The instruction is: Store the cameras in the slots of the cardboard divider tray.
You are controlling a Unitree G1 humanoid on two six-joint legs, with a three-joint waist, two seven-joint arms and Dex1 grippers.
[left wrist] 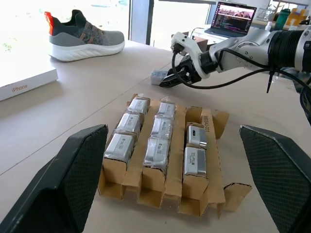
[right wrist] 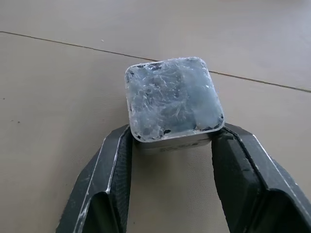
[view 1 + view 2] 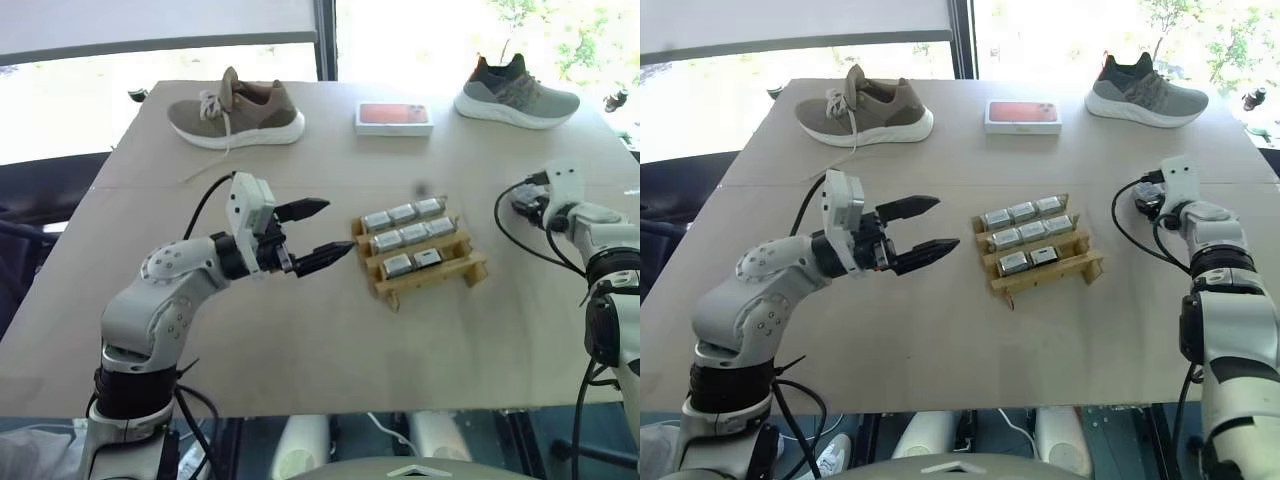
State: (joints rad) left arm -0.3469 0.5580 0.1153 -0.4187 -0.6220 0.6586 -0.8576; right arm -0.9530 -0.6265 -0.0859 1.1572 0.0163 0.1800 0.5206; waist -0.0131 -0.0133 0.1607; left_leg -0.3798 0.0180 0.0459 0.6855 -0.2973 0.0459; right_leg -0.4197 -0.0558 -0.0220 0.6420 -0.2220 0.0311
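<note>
Right gripper [image 2: 171,145]: closed on one camera [image 2: 172,99], a black finger pressing each side of it; in the right wrist view the camera is a small square block with a clear wrapped face, resting on the table [image 3: 300,330].
Right gripper, place: at about 3 o'clock from the cardboard divider tray [image 3: 420,262], apart from it, near the right edge of the table; in the left wrist view it [image 1: 171,80] is beyond the tray with its tips down at the camera [image 1: 159,76].
Left gripper [image 3: 322,232]: released, its two black fingers spread wide and holding nothing.
Left gripper, place: at about 9 o'clock from the tray, near it but not touching, pointing toward it.
Cardboard divider tray: near the middle of the table, a little toward 3 o'clock, turned at a slant to the table edges; three rows of slots.
Cameras in tray [image 1: 160,127]: eight silver-grey blocks; three in one outer row, three in the middle row, two in the other outer row.
Brown shoe [image 3: 234,112]: at about 11 o'clock on the table, well apart from the tray.
White box with red-orange top [image 3: 394,118]: at about 12 o'clock, lying flat.
Grey shoe [image 3: 516,96]: at about 1 o'clock, near the far right corner.
Laptop [image 1: 234,18]: in the left wrist view, open behind the right arm.
</note>
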